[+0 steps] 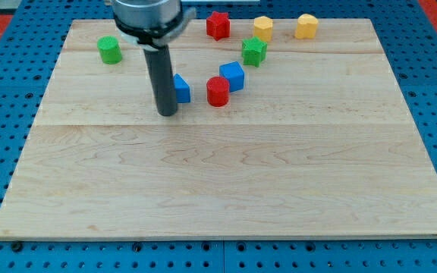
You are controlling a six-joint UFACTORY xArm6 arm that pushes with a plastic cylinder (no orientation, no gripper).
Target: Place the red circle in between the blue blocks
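Observation:
The red circle (218,91) stands on the wooden board (226,182), between two blue blocks. One blue block (181,89) is to its left, partly hidden behind my rod. The other blue block, a cube (233,76), touches it on the upper right. My tip (167,113) rests on the board just left of and below the left blue block, close to it; whether they touch I cannot tell.
A green cylinder (110,49) stands at the upper left. A red star (218,24), a green star (254,51) and two yellow blocks (263,29) (306,26) stand along the top. Blue pegboard surrounds the board.

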